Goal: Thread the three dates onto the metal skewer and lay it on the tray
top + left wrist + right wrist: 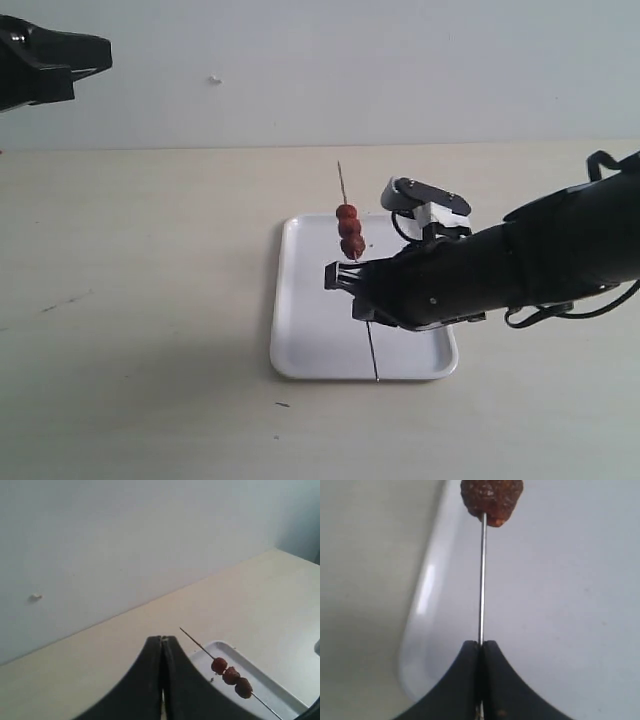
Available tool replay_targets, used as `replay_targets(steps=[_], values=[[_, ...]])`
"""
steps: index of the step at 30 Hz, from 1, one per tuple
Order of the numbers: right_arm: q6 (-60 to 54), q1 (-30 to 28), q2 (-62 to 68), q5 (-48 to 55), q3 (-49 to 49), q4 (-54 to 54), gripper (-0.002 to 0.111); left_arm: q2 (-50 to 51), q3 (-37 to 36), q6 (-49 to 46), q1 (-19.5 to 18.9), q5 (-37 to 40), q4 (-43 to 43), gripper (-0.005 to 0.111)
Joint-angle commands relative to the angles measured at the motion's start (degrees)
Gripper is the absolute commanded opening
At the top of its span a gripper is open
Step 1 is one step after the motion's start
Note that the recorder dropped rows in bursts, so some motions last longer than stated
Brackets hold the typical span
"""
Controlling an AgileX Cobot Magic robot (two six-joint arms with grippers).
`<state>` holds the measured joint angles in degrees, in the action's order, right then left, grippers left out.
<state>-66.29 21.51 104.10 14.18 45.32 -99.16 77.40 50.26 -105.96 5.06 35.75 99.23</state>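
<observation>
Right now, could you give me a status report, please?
Right gripper shut on thin grey metal skewer, over white tray. Three red-brown dates threaded. Left gripper shut, empty.

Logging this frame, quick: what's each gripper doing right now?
Left gripper: closed, holding nothing.
Right gripper: closed on the metal skewer, three dates threaded on it.

Seemingly a robotics lab. Bare beige table [150, 300] below, blank pale wall [350, 70] above, black robot arm [530, 260] at right.
</observation>
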Motion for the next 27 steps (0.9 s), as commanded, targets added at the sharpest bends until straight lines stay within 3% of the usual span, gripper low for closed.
replay_targets(steps=[1,12,27], values=[[5.1,4.9,-0.5,-12.8,0.2,-0.8,0.0,-0.9,-0.7,-0.5,-0.1,1.7,0.7,0.0],[6.8,5.5,-0.1,-15.4,0.4,-0.8,0.0,-0.9,-0.7,-0.5,-0.1,6.0,0.7,0.0],[6.4,5.5,2.6,-9.4,0.4,-0.8,0.0,-0.9,-0.7,-0.5,-0.1,6.3,0.7,0.0]])
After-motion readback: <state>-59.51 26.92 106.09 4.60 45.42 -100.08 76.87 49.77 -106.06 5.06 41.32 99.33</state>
